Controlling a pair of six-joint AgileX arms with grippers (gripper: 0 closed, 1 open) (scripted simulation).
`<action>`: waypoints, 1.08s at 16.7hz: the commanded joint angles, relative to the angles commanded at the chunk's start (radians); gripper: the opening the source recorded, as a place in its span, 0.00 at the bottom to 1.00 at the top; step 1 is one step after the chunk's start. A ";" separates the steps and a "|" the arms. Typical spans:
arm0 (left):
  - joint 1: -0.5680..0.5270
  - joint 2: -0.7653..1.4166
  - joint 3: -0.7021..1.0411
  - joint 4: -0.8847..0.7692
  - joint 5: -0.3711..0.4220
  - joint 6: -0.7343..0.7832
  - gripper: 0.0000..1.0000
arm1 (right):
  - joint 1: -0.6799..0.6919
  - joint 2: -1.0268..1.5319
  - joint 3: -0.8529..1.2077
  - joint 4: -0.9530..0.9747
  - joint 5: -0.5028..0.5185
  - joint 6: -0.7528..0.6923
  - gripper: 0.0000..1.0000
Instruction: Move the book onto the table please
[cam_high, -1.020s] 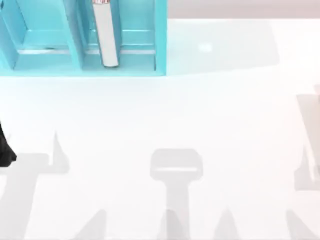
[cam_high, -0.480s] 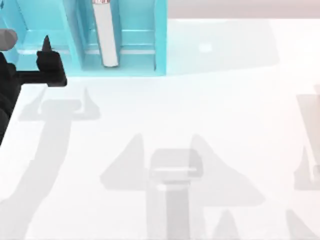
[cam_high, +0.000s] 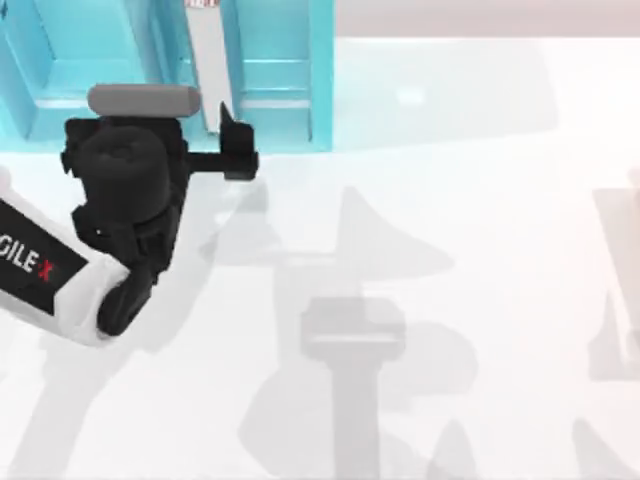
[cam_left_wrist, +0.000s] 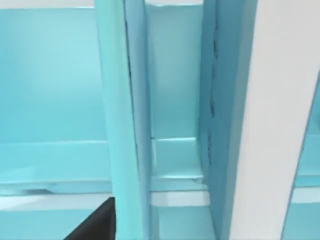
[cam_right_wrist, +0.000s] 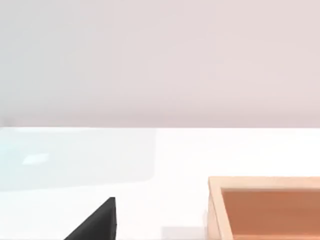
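Top view: glossy white table (cam_high: 480, 250)

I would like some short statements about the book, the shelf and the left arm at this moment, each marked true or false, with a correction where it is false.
1. The book stands in the teal shelf, its whitish page edges facing the top camera. True.
2. The book already lies flat on the table. False: it is in the shelf, in the compartment nearer the shelf's right wall.
3. The left gripper is at the front edge of the shelf, close to the book. True.
4. The shelf stands at the right side of the table. False: it stands at the far left.
5. The right wrist view shows a light wooden box on the table. True.
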 joint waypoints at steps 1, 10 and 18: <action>-0.013 0.053 0.026 0.037 -0.010 -0.001 1.00 | 0.000 0.000 0.000 0.000 0.000 0.000 1.00; -0.034 0.157 0.078 0.113 -0.028 -0.002 1.00 | 0.000 0.000 0.000 0.000 0.000 0.000 1.00; 0.007 0.300 0.337 0.003 0.018 0.003 1.00 | 0.000 0.000 0.000 0.000 0.000 0.000 1.00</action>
